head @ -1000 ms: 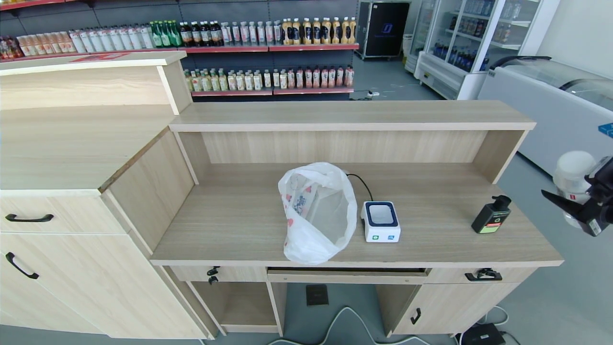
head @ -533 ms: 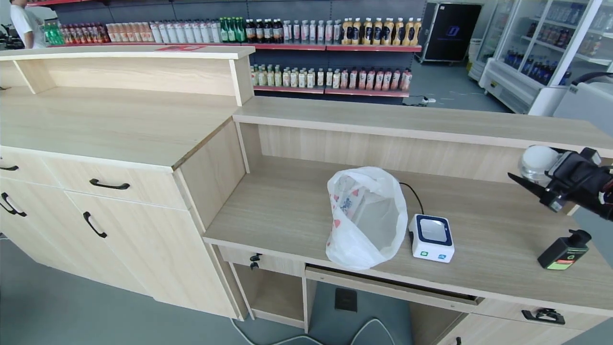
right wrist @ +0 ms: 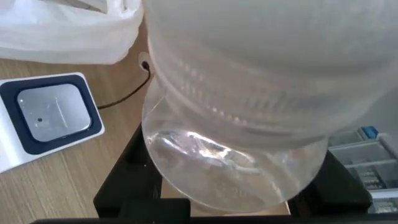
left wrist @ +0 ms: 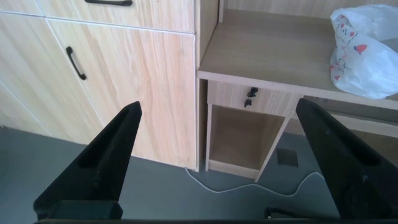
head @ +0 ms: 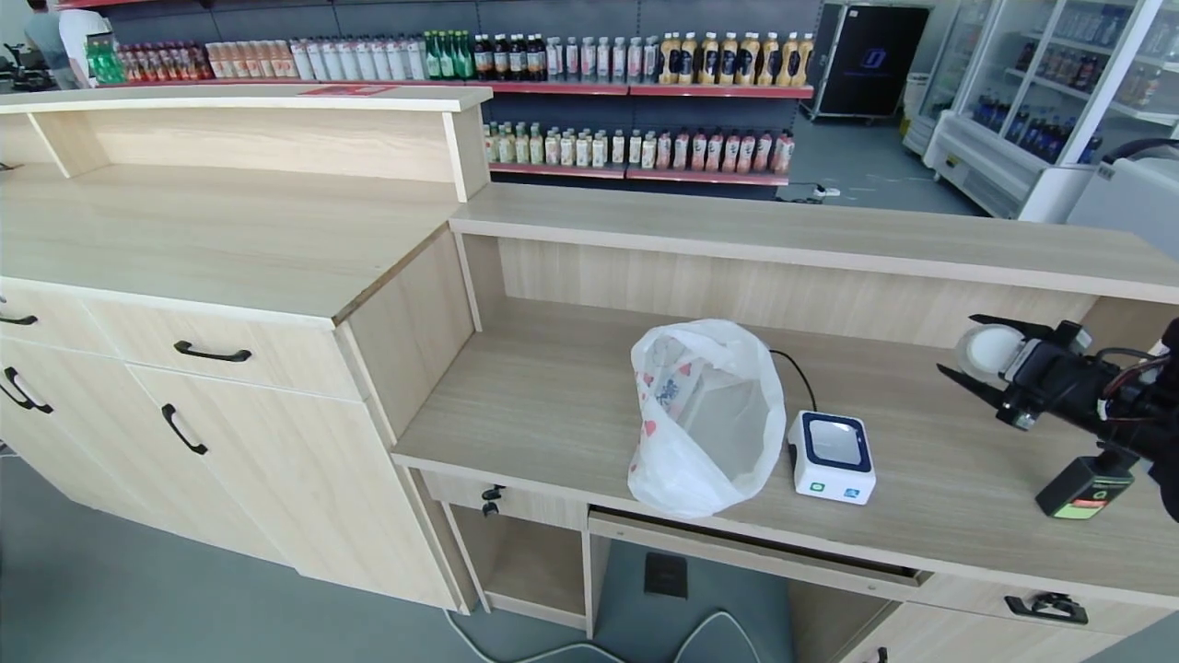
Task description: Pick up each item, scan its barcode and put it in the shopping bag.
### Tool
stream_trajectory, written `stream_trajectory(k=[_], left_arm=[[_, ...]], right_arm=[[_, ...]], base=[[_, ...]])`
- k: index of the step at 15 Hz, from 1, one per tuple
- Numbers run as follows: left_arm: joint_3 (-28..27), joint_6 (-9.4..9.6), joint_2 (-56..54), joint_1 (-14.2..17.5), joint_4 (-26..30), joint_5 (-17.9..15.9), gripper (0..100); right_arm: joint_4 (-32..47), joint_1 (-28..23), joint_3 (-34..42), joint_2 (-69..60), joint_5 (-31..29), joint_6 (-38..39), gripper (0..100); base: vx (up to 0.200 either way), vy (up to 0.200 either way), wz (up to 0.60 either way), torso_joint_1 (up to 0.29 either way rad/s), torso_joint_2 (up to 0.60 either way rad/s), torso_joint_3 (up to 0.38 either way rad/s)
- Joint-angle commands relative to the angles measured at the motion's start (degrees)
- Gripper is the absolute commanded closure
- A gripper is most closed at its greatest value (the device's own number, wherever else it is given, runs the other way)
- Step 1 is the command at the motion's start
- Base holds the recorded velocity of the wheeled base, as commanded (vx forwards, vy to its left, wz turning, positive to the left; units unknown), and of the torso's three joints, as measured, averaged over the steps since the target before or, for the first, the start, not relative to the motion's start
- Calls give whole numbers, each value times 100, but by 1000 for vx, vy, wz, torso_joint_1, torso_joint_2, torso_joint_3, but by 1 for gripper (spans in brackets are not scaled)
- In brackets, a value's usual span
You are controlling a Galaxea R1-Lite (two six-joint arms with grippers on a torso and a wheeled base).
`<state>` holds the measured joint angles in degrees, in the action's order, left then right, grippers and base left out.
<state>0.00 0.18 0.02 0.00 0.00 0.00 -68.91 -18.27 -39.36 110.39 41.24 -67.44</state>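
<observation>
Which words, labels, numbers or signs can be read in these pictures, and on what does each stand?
No text can be read.
black pump bottle: label too small.
shopping bag: red and blue print, blurred.
scanner: two small icons, no legible words.
clear jar: no print legible.
shelf bottles: labels too small.

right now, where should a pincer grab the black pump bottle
Probably its broad body, below the pump, coming level from the front edge of the counter: the black pump bottle stands upright and its top is narrow. The right pincer holds a jar.
</observation>
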Motion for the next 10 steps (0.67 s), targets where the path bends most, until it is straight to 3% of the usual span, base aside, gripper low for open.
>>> stream_trajectory(k=[1,4,10], left_arm=[[0,-1,-2,0,0,0,0],[0,-1,-2,0,0,0,0],[0,-1,-2,0,0,0,0]], right_arm=[[-43,34,8,238,60,3,100],[-298,122,52,510,394,-15,100],[-342,237,104,809,420,-138,100]], base=[[0,0,0,0,0,0],[0,0,0,0,0,0],[0,0,0,0,0,0]])
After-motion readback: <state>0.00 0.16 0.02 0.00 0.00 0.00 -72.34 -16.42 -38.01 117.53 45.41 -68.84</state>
